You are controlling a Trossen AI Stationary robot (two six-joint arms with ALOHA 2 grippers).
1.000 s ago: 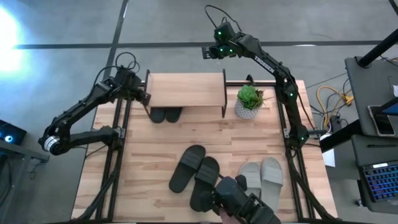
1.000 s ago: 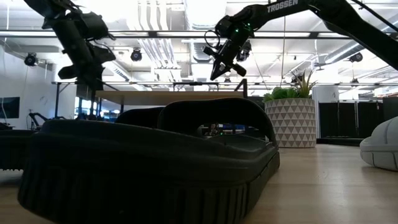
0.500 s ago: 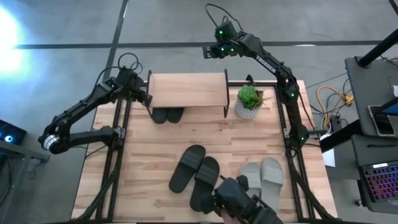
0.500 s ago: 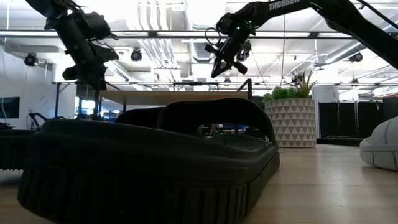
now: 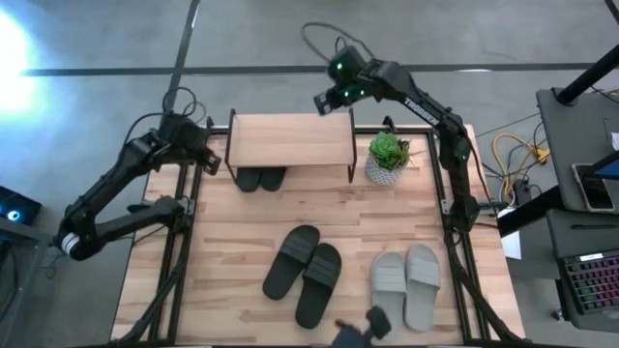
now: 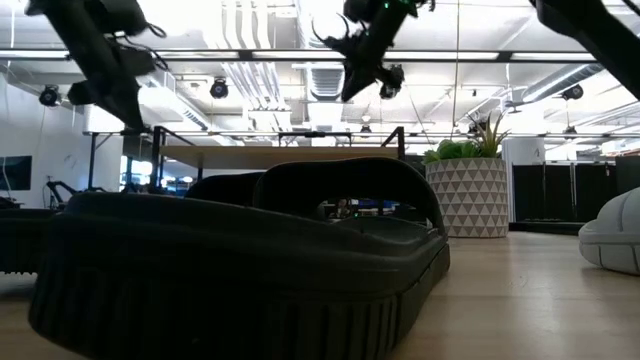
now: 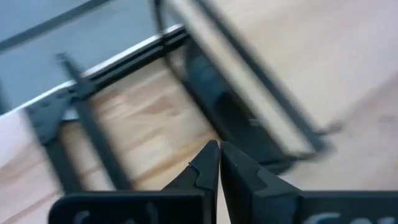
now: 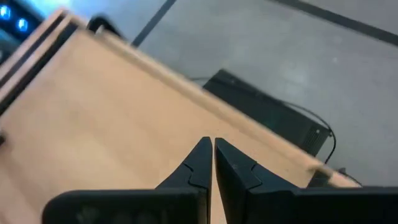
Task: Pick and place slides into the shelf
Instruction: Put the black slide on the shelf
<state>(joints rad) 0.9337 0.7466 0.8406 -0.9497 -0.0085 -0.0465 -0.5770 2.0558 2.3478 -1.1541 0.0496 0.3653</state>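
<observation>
Both pincers are pinched shut and hold nothing; our left gripper (image 5: 205, 155) hangs by the shelf (image 5: 290, 141), our right gripper (image 5: 323, 99) behind it; one black pair (image 5: 258, 178) sits underneath, other slides (image 5: 304, 273) wait far off; we might bump the shelf.

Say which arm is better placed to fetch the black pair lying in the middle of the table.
Probably the left. Its gripper sits beside the shelf well above the table, with bare table between it and the black pair. The right gripper hangs beyond the shelf's far edge. Both jaws are shut and empty.
</observation>
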